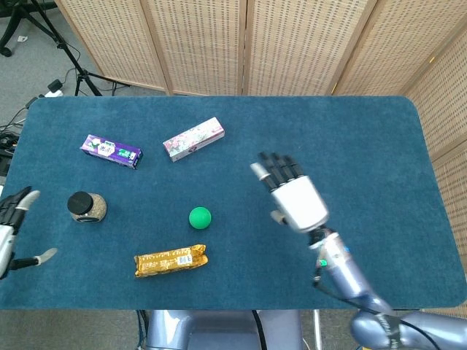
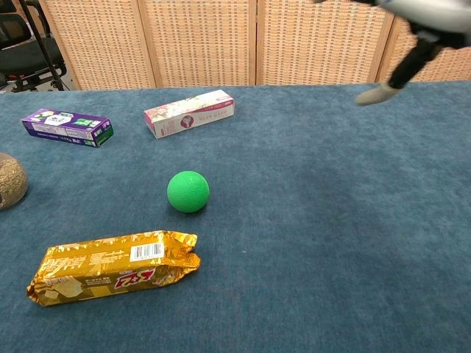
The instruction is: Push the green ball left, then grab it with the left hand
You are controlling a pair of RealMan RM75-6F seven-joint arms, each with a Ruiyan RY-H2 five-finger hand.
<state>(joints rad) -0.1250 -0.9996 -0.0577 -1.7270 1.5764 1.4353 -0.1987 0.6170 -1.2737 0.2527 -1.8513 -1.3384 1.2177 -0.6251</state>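
The green ball (image 1: pixel 200 217) lies free on the blue table (image 1: pixel 350 146), just above the gold snack bar; in the chest view the ball (image 2: pixel 188 191) sits left of centre. My right hand (image 1: pixel 290 193) is lifted well to the right of the ball, fingers spread and holding nothing. In the chest view only a thumb tip and wrist of the right hand (image 2: pixel 403 62) show at the top right. My left hand (image 1: pixel 13 222) shows at the far left edge, fingers apart and empty, left of the jar.
A gold snack bar (image 1: pixel 171 260) lies just below the ball. A dark-lidded jar (image 1: pixel 87 206) stands at the left. A purple box (image 1: pixel 111 150) and a pink floral box (image 1: pixel 193 138) lie further back. Wicker screens stand behind the table.
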